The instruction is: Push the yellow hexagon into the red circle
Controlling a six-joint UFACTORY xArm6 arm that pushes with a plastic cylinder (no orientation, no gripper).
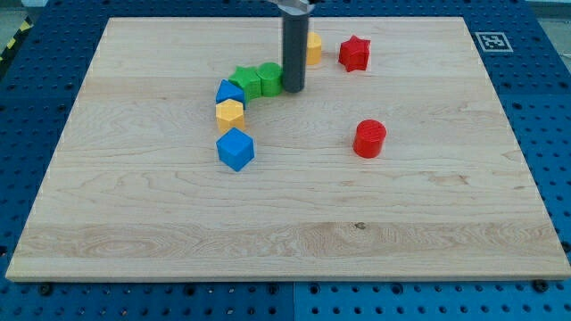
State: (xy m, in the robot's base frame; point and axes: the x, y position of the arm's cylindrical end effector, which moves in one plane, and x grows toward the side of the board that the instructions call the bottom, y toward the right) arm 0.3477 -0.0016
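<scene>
The yellow hexagon (230, 113) lies left of the board's middle, touching a blue block (229, 92) above it, with a blue cube (235, 149) just below it. The red circle (369, 138) stands apart at the view's right of middle. My tip (293, 89) rests on the board right beside two green blocks (258, 79), up and to the right of the yellow hexagon and well to the upper left of the red circle.
A second yellow block (313, 48) sits partly hidden behind the rod near the view's top. A red star (354, 53) lies to its right. A marker tag (492, 40) is just off the board's top right corner.
</scene>
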